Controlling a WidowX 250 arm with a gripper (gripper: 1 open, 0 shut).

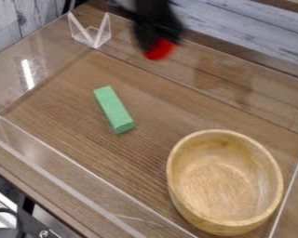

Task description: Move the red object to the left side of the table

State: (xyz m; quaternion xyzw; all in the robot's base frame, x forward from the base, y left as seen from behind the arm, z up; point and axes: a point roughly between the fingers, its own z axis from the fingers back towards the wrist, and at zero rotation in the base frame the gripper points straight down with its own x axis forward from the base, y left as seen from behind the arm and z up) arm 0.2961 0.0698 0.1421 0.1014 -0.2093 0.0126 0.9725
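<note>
The red object (pixel 160 48) hangs in the air above the far middle of the table (pixel 201 102), blurred by motion. My black gripper (pixel 156 42) is shut on it from above and only its lower part shows at the top edge of the camera view. The arm above it is out of the picture.
A green rectangular block (pixel 113 109) lies on the left half of the table. A round wooden bowl (pixel 225 179) stands at the near right. Low clear acrylic walls (pixel 46 58) edge the tabletop, with a clear bracket (pixel 89 31) at the far left corner.
</note>
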